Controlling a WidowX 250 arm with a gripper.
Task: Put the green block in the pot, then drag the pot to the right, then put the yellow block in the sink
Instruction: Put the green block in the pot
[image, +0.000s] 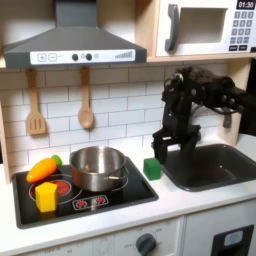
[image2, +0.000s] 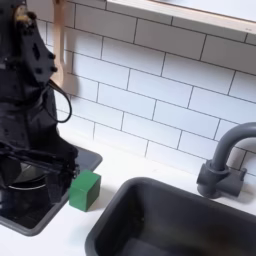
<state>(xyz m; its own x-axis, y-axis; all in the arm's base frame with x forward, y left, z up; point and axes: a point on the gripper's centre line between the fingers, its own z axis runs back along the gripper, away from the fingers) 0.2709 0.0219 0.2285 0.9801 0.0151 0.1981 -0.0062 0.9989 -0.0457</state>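
The green block (image: 152, 168) sits on the white counter between the stovetop and the sink (image: 215, 166); the second exterior view has the green block (image2: 84, 190) just left of the sink (image2: 170, 215). The steel pot (image: 98, 166) stands on the stove's back right burner, with nothing inside that I can see. At the stove's front left corner lies the yellow block (image: 46, 196). My gripper (image: 172, 148) hangs open just above and slightly right of the green block, holding nothing. In the second exterior view my black arm (image2: 30, 90) hides the stove area.
An orange toy carrot (image: 42, 168) lies on the stove's left, behind the yellow block. A wooden spatula (image: 35, 110) and spoon (image: 86, 100) hang on the tiled wall. The dark faucet (image2: 225, 160) rises at the sink's back. A range hood (image: 72, 45) overhangs the stovetop (image: 120, 192).
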